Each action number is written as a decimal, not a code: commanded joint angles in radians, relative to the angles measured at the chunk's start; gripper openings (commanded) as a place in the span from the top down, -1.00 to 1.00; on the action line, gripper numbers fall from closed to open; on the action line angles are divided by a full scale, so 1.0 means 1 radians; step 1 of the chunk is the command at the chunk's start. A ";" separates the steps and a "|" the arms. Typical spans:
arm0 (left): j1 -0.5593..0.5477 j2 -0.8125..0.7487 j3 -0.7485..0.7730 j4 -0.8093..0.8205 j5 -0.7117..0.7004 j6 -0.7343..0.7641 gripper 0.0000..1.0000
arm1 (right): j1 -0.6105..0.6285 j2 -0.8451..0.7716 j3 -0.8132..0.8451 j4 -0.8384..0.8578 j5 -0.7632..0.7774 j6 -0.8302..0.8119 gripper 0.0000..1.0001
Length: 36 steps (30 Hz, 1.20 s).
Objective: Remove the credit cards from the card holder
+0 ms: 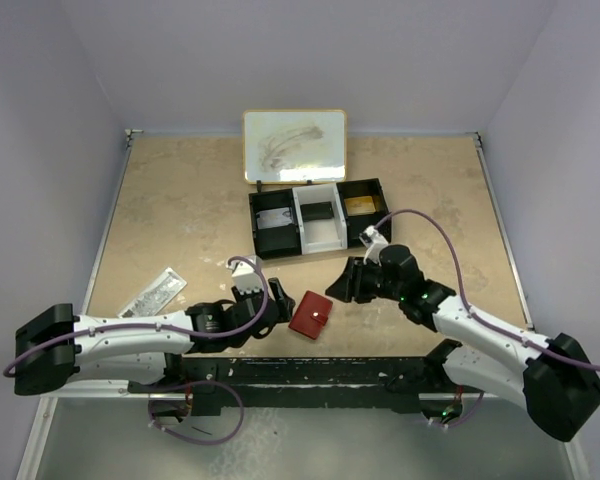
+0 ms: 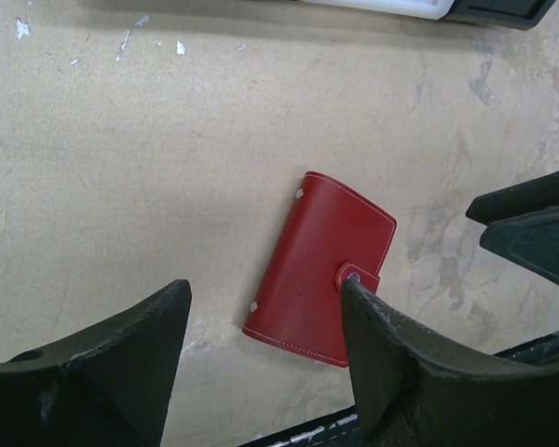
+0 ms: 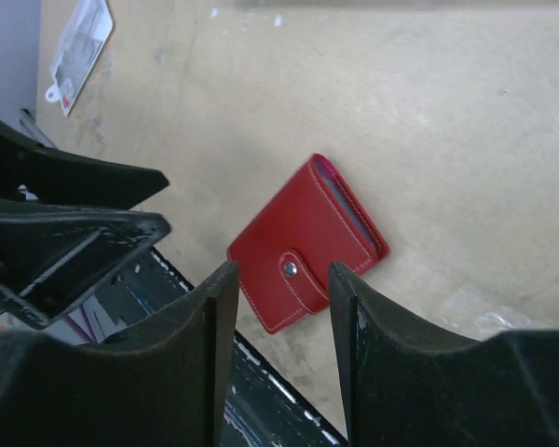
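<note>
The red card holder (image 1: 311, 315) lies closed and flat on the table near the front edge, its tab snapped shut. No cards show outside it. It also shows in the left wrist view (image 2: 319, 265) and in the right wrist view (image 3: 303, 244), where grey sleeve edges show along one side. My left gripper (image 1: 278, 303) is open and empty just left of the holder, its fingers (image 2: 391, 363) above the table. My right gripper (image 1: 342, 286) is open and empty just right of and behind the holder, with fingertips (image 3: 219, 307) apart.
A black three-compartment tray (image 1: 318, 218) with a white middle stands behind the holder, cards lying in its compartments. A whiteboard (image 1: 294, 146) lies at the back. A small packet (image 1: 152, 293) lies at the left. The black front rail (image 1: 310, 372) runs just below the holder.
</note>
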State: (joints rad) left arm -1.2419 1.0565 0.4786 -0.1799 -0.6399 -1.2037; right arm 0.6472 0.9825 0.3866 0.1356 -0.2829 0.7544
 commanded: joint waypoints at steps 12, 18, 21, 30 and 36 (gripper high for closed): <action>0.001 0.012 -0.005 0.006 -0.092 -0.129 -0.24 | 0.262 0.208 0.254 -0.245 0.217 -0.132 0.08; 0.001 -0.036 -0.044 0.018 -0.096 -0.146 -0.23 | 0.342 0.302 0.316 -0.282 0.312 -0.128 0.10; 0.001 -0.044 -0.044 -0.008 -0.094 -0.146 -0.23 | 0.354 0.328 0.332 -0.293 0.324 -0.151 0.10; 0.001 -0.008 -0.051 0.048 -0.049 -0.116 -0.24 | 0.366 0.436 0.365 -0.311 0.344 -0.202 0.07; 0.001 0.026 -0.051 0.071 -0.032 -0.111 -0.24 | 0.403 0.514 0.389 -0.365 0.406 -0.197 0.07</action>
State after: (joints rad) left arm -1.2419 1.0706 0.4278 -0.1638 -0.6815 -1.3247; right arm 1.0164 1.4467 0.7414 -0.1799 0.0494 0.5709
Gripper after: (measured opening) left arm 0.619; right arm 0.463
